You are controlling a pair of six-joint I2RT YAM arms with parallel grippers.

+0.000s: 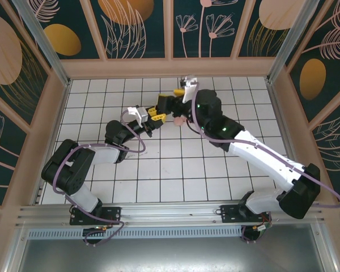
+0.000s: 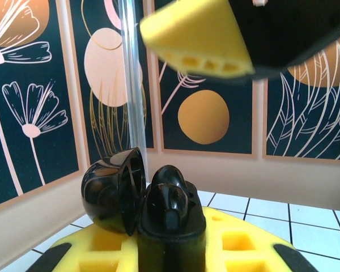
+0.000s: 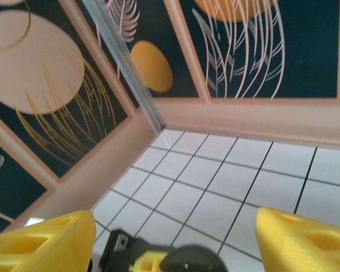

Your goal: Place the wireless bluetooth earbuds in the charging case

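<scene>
A black charging case (image 2: 171, 232) stands upright between my left gripper's yellow fingers (image 2: 96, 255), and the left gripper (image 2: 170, 249) is shut on it. Its lid (image 2: 110, 190) is flipped open to the left. Two glossy black earbuds (image 2: 169, 198) sit in the case's wells, one behind the other. My right gripper (image 3: 175, 238) hovers just above the case top (image 3: 192, 262) with its jaws wide apart and nothing between them. One of its yellow fingertips (image 2: 198, 42) hangs over the case in the left wrist view. In the top view both grippers, left (image 1: 154, 114) and right (image 1: 169, 105), meet mid-table.
A small pink object (image 1: 179, 120) lies on the white tiled floor (image 1: 175, 170) just below the right gripper in the top view. Patterned walls (image 1: 170, 28) enclose the floor at the back and on both sides.
</scene>
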